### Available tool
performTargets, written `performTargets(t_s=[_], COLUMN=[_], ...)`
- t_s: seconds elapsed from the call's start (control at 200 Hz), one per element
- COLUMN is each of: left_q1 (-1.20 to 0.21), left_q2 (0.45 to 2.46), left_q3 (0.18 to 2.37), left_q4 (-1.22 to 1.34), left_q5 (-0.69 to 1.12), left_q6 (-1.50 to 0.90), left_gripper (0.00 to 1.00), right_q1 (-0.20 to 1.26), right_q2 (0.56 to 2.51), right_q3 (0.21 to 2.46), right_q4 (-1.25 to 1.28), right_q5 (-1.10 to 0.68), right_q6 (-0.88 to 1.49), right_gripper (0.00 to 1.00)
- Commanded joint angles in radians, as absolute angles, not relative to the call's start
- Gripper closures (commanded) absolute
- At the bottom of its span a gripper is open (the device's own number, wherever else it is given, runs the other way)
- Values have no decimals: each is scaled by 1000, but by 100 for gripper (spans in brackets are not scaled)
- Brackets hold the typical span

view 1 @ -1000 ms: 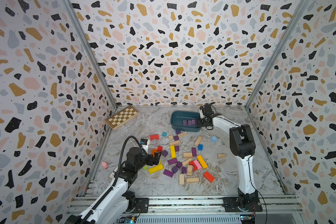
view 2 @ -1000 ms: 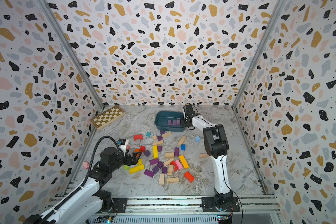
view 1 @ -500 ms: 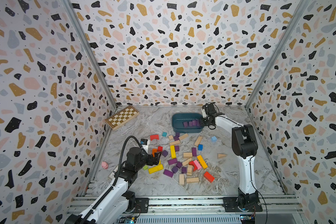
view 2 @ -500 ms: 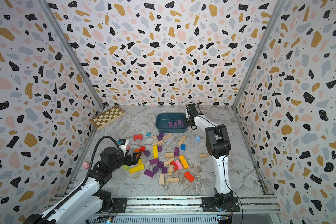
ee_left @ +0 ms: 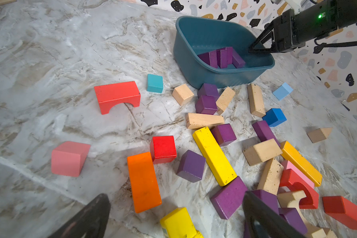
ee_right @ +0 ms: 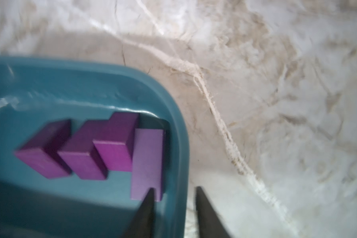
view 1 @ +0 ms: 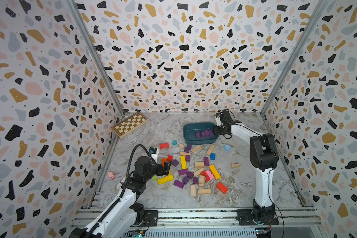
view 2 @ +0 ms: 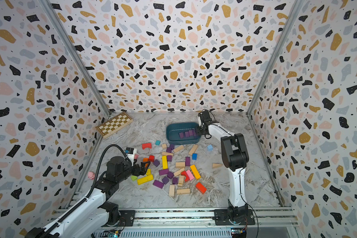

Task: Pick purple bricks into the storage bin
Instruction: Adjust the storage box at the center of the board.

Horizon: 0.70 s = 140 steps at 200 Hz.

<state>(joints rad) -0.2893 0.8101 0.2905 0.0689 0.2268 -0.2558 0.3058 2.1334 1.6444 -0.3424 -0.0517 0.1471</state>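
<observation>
Over the storage bin (ee_right: pixel 178 131) rim, right claw (ee_right: pixel 174 188) partly hides purple bricks (ee_right: pixel 148 156)

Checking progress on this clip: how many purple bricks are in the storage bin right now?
4 purple bricks, in a row inside the storage bin, at its end near the right gripper; the last lies beside the end wall. Any beneath them would be hidden.
</observation>
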Motion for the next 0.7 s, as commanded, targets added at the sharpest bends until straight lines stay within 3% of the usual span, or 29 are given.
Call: performTargets(t_s=[0.0,0.265,0.696], left_q1=[-293,-293,-294], left_q2=[805,807,813], left_q3=[319,319,321], left_q4=[86,86,84], left_q5=[227,225,218], left_q6=[-262,-262,-265], left_gripper=[1,1,1], right_q1=[307,344,677], right_q2=[2040,1881,1591], right_q3=[1669,1683,1321], right_q4=[-376,-444,-422], right_q5=[-25,7,31], right_q6=[145,162,324], right_gripper=[42,37,32])
